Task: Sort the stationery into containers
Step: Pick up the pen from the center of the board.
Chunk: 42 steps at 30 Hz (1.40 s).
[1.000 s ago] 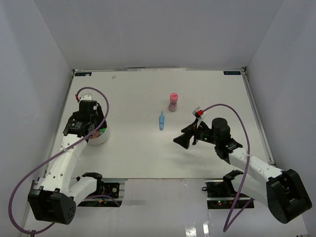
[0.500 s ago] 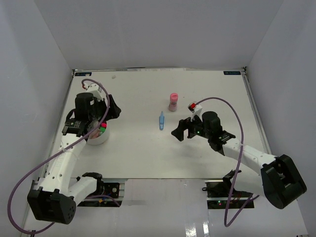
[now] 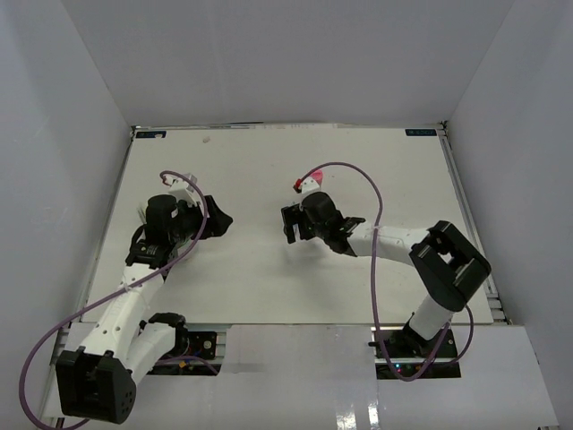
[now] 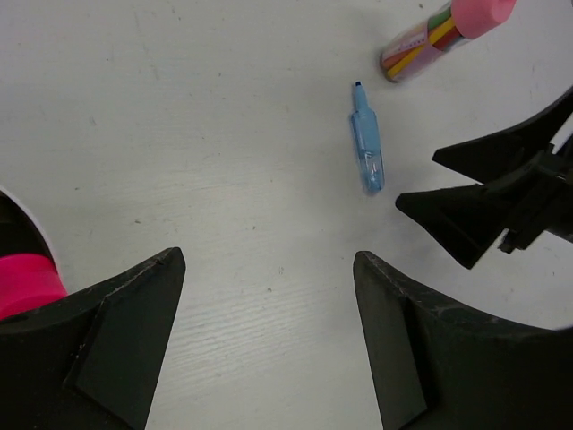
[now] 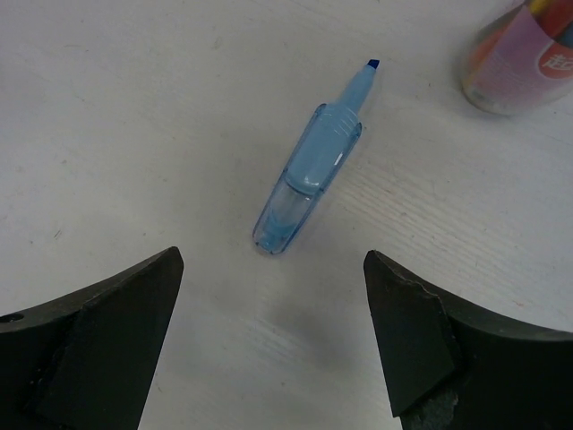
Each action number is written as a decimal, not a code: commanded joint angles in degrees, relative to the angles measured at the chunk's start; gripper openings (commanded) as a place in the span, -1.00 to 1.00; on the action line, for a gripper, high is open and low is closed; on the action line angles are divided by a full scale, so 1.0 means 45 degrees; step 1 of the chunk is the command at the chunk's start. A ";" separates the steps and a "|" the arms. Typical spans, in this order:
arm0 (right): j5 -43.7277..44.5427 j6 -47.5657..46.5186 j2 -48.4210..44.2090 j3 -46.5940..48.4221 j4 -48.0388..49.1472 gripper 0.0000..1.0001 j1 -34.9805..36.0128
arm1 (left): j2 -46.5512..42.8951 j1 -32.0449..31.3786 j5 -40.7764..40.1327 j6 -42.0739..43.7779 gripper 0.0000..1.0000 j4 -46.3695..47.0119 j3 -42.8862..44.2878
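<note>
Right end effector (image 3: 291,224): jaws wide, empty, poised over the blue pen (image 5: 309,175); the nearer arm
Left end effector (image 4: 269,260): jaws wide, empty; pen well ahead of it, white bowl (image 4: 36,226) at its left side
Pen position: flat on the desk (image 5: 134,107), rear end just inside the right jaws
Long axis: runs away and slightly right, roughly across the closing line
Pen build: translucent blue plastic, ribbed neck, bare chisel tip; probably slick
Beyond: pink-capped tube (image 5: 519,63), near the tip, apart
</note>
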 commanded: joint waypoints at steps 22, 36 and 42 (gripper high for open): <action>0.3365 0.1578 0.3437 0.1987 -0.0767 0.04 0.0750 | -0.0777 -0.1131 0.0017 0.0141 0.74 0.0789 -0.0217; 0.2935 0.0877 0.2012 -0.0026 -0.0296 -0.53 0.0789 | -0.0095 -0.1169 0.1343 -0.0443 0.74 0.0946 -0.0257; 0.3150 -0.0002 0.0178 -0.0650 -0.0805 -0.53 0.1296 | 0.0434 -0.1189 0.2652 -0.1926 0.76 0.1219 -0.0120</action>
